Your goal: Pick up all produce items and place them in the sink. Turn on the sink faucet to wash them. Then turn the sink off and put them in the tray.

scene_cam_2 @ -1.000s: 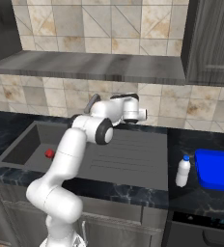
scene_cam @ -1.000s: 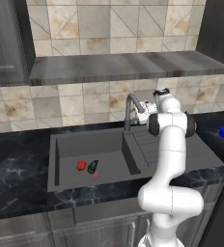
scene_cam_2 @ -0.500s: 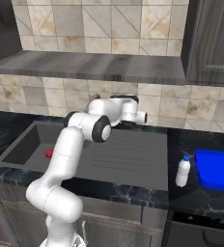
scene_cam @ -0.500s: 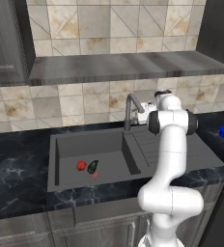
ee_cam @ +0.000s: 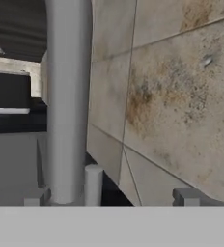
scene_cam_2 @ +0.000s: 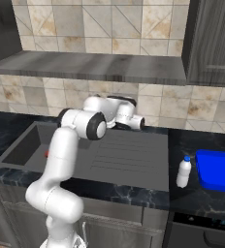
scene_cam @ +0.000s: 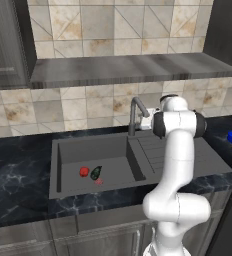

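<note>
While claw [ee_cam: 111,198] gapes, faucet [ee_cam: 68,101] stands just left, close

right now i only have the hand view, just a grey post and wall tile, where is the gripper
Observer: The gripper is at the base of the sink faucet, behind the sink, by the tiled wall.
Operator: is the produce in the sink yet
Observer: Yes, the red ball and the dark green oval lie side by side on the basin floor.
Operator: where's the tray
Observer: The blue tray sits on the counter past the drainboard, with a small white bottle standing between drainboard and tray.
</note>
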